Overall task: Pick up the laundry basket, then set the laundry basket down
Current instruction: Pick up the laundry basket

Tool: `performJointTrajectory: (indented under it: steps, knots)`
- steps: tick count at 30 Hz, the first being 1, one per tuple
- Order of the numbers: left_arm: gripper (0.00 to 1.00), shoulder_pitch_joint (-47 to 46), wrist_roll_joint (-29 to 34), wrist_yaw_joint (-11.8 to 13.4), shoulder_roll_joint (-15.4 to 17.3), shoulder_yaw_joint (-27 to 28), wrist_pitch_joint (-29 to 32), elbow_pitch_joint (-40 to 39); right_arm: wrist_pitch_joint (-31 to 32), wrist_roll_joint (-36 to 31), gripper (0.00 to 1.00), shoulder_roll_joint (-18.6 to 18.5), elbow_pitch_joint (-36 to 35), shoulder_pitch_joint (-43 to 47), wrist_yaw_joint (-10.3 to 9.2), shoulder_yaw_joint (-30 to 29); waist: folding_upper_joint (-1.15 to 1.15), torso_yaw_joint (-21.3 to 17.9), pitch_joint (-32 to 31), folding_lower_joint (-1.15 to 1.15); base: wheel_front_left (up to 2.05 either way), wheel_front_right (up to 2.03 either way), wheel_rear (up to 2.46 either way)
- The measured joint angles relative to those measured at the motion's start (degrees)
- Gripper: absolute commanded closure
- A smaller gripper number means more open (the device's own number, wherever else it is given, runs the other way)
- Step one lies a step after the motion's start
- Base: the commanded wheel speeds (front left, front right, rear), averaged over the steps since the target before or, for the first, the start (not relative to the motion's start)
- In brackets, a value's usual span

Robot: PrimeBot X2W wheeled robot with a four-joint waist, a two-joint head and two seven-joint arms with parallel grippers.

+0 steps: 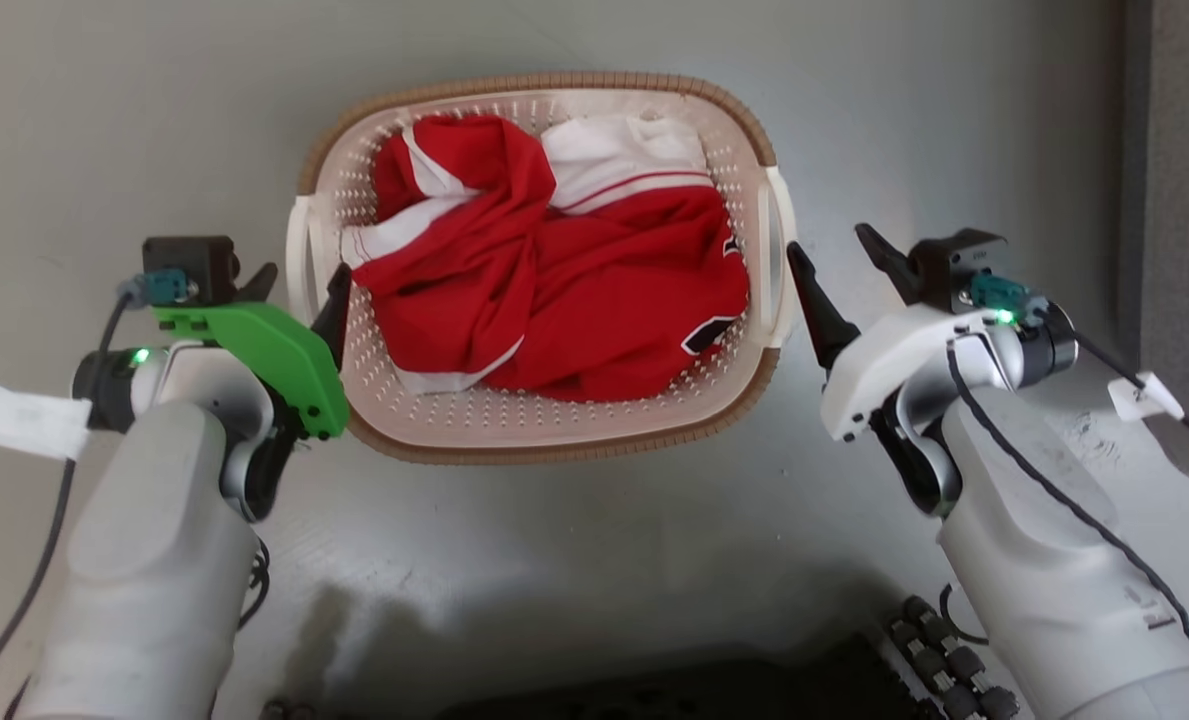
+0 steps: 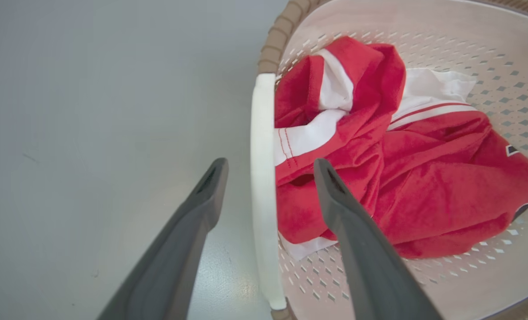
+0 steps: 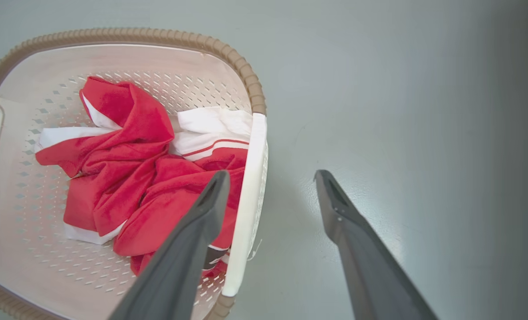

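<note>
On the grey floor (image 1: 594, 560), in the head view, the laundry basket (image 1: 554, 452) sits between both arms, holding a red and white garment (image 1: 574, 300). The left gripper (image 1: 304, 278) and right gripper (image 1: 827, 242) stand spread, one at each side handle. Left wrist view: fingers apart, the left handle (image 2: 263, 178) between them, not pinched. Right wrist view: likewise, the right handle (image 3: 246, 200) lies between parted fingers. Judgement: no grasp is made yet; closing, lift and set-down are all left to do.

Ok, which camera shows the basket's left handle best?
Left wrist view: the left handle runs close-up between the open left gripper's fingers. Head view has it small, partly behind that gripper; right wrist view clips it at its edge.
</note>
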Motion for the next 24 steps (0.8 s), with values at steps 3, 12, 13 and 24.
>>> performJointTrajectory:
  steps: [3, 12, 13, 24]
  knots:
    - [0.0, -1.7, 0.0, -0.08, 0.07, 0.11, -0.04, 2.07, 0.19, 1.24, 0.0, -0.02, 0.76, -1.32, 0.05, 0.94, 0.0, -0.08, 1.36, 0.0, 0.0, 0.0, 0.0]
    - [0.0, -7.55, -0.44, -0.46, 0.07, 0.13, -0.04, 7.68, 0.2, 3.42, 0.0, -0.05, 3.52, -5.44, 0.55, 4.14, 0.0, -0.16, 5.71, 0.0, 0.0, 0.0, 0.0]
    - [0.0, -8.06, -0.54, -0.52, 0.0, 0.16, -0.04, 8.28, 0.21, 3.49, 0.0, -0.08, 3.88, -5.81, 0.55, 4.44, 0.0, -0.13, 6.07, 0.0, 0.0, 0.0, 0.0]
    - [1.0, -11.23, -2.69, -1.47, -2.02, -0.42, -1.85, 12.12, 0.16, 5.99, 1.0, 0.29, 7.04, -8.48, 1.0, 5.91, 0.0, 0.6, 7.54, -0.01, 0.0, 0.0, 0.0]
